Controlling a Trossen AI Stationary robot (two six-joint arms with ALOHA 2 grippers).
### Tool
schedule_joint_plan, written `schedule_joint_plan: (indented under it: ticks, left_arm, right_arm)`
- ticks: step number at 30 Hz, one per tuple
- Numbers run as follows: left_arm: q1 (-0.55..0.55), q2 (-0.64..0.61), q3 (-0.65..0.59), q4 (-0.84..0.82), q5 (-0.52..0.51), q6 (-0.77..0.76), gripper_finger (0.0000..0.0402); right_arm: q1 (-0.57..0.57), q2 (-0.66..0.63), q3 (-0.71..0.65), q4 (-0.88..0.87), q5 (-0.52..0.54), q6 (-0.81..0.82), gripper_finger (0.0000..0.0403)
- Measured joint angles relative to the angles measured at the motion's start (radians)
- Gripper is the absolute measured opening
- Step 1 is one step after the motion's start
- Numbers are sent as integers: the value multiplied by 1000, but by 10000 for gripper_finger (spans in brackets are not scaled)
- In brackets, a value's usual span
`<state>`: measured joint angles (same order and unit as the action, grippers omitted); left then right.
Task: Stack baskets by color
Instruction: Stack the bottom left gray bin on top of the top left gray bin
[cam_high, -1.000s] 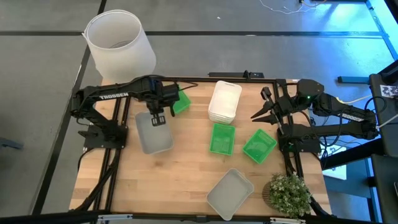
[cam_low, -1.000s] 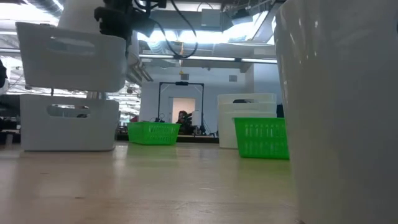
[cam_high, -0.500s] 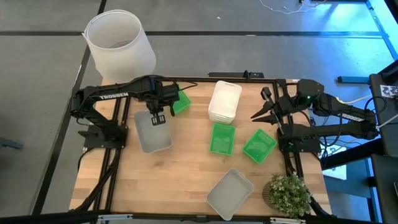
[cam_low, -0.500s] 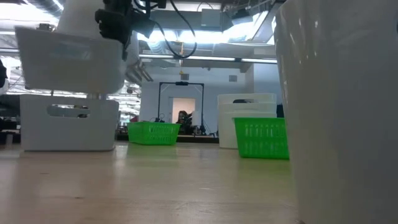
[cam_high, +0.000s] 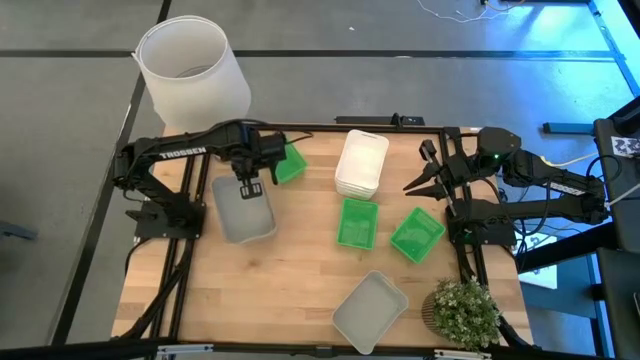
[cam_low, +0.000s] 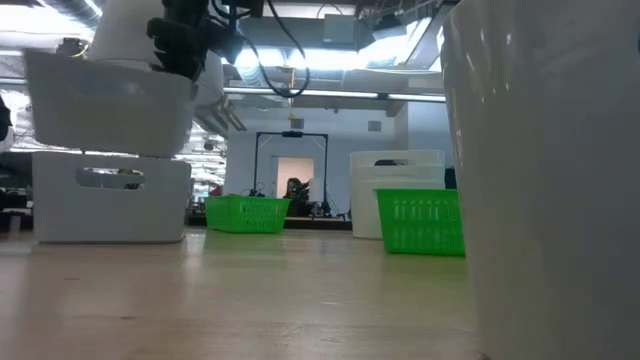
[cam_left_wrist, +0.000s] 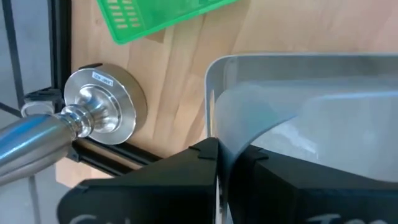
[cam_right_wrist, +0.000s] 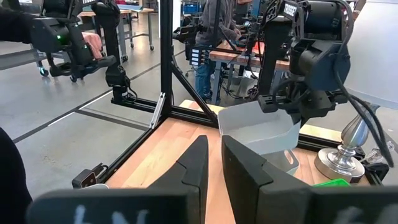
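My left gripper (cam_high: 248, 186) is shut on a translucent grey basket (cam_low: 110, 100), which hangs above a second grey basket (cam_low: 110, 205) resting on its base at the table's left. A third grey basket (cam_high: 370, 310) lies near the front edge. One green basket (cam_high: 290, 163) sits at the far left, and two more (cam_high: 357, 222) (cam_high: 416, 235) sit right of centre. The white baskets (cam_high: 361, 163) stand stacked at the far middle. My right gripper (cam_high: 410, 185) hovers above the table's right side, level, its fingers a narrow gap apart with nothing between them. My left gripper pinches the grey basket's far end wall (cam_left_wrist: 230, 134) between its two fingers, one inside the basket and one outside. The fingers come from above, pointing down. The basket is lifted clear, nearly level, just over the grey basket on the table.
A large white lampshade (cam_high: 193, 70) stands beyond the far left corner, and a metal lamp base (cam_left_wrist: 99, 106) sits by the left frame. A potted plant (cam_high: 462, 310) stands at the near right corner. Bare wood lies at the near left (cam_high: 230, 300).
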<state>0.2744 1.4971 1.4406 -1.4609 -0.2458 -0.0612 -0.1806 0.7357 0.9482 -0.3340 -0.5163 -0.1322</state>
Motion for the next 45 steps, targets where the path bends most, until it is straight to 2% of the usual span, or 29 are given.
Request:
schedule_joint_plan:
  ticks: [8,18,29,33,36,41,45]
  left_arm:
    - [15,1,0,18,-26,-20,0]
    - [14,2,0,34,0,16,1]
    - [15,2,0,34,-4,18,40]
    - [15,2,0,34,42,17,45]
    - [14,2,0,34,82,20,42]
    - [15,2,0,34,80,2,8]
    - [15,2,0,32,86,2,2]
  right_arm:
    - [0,0,0,0,0,0,48]
    - [0,0,0,0,0,-1,48]
    - [0,0,0,0,0,0,48]
    - [0,0,0,0,0,0,48]
    - [0,0,0,0,0,0,48]
    - [0,0,0,0,0,-2,48]
    - [0,0,0,0,0,-2,48]
